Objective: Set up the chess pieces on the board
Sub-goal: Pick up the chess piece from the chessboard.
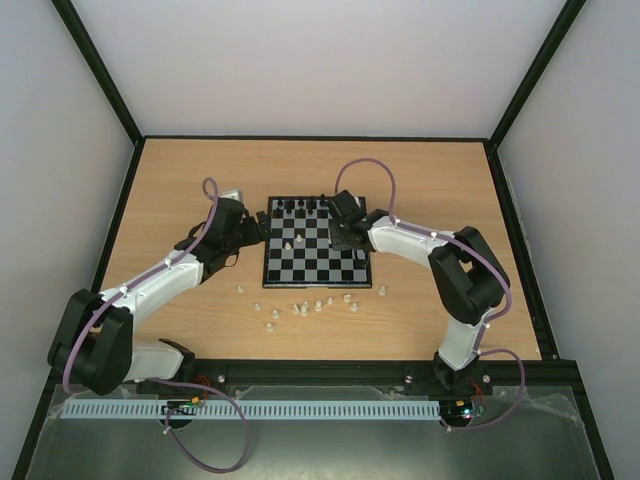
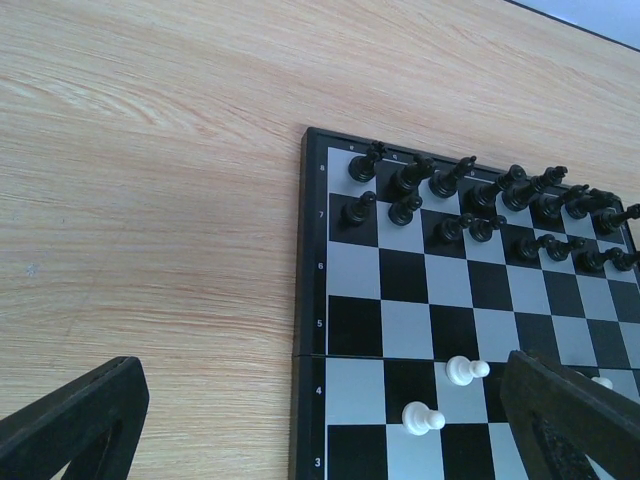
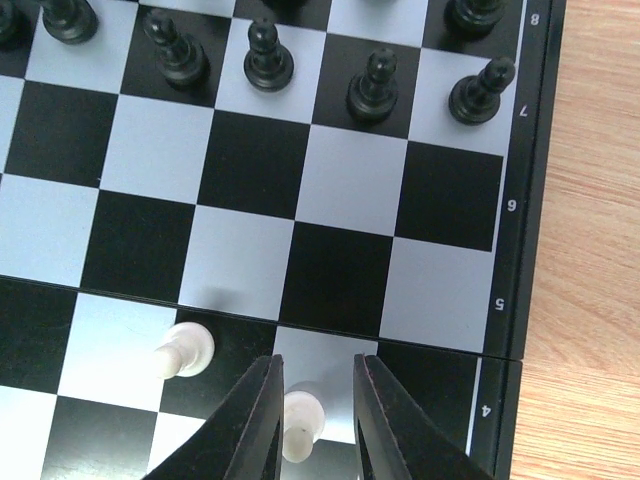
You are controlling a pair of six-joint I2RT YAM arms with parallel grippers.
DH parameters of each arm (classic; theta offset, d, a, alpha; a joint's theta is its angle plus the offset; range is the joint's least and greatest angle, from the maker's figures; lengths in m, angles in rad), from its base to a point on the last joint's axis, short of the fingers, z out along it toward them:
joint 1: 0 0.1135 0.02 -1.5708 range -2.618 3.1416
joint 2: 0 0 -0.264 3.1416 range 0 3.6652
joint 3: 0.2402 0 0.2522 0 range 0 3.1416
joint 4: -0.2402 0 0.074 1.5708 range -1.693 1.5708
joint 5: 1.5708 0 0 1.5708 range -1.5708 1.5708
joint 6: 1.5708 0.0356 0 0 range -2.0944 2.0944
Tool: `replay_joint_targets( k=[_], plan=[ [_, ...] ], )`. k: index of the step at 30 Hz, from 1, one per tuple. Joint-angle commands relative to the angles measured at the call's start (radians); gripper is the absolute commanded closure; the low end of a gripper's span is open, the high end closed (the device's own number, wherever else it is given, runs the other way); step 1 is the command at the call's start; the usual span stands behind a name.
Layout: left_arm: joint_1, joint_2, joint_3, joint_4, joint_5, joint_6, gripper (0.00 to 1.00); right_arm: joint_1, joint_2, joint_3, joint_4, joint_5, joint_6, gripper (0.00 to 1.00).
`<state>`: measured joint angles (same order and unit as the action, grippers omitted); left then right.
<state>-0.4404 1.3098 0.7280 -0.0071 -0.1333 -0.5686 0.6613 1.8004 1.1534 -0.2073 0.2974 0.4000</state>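
The board point(image 1: 316, 262) lies mid-table, with black chessmen point(image 1: 300, 206) lined up on its far rows. A few white pawns stand on the board; several more white pieces point(image 1: 303, 306) lie on the table in front of it. My right gripper point(image 3: 317, 362) hangs low over row 4 near the board's right edge. Its jaws are slightly apart around a standing white pawn point(image 3: 300, 425), which touches only the left finger point(image 3: 255, 420). Another white pawn point(image 3: 186, 350) stands just to the left. My left gripper point(image 2: 320, 440) is wide open and empty at the board's left edge point(image 2: 310, 300), near two white pawns point(image 2: 462, 371).
Black pieces point(image 2: 470, 190) fill rows 7 and 8 in the left wrist view, and more of them point(image 3: 270, 60) show in the right wrist view. Bare wooden table point(image 1: 430, 190) surrounds the board. A black frame rail point(image 1: 320, 368) runs along the near edge.
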Motion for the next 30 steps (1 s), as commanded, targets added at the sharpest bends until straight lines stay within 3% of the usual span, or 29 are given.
replay_joint_targets(
  k=[1, 30],
  plan=[
    [-0.006, 0.002, 0.026, -0.007, -0.020, 0.005, 0.01, 0.004, 0.016, 0.020, -0.058, 0.006, -0.003, 0.79],
    [-0.022, -0.004, 0.033, -0.022, -0.045, 0.009, 0.00, 0.004, -0.044, -0.027, -0.112, 0.008, 0.003, 0.92]
  ],
)
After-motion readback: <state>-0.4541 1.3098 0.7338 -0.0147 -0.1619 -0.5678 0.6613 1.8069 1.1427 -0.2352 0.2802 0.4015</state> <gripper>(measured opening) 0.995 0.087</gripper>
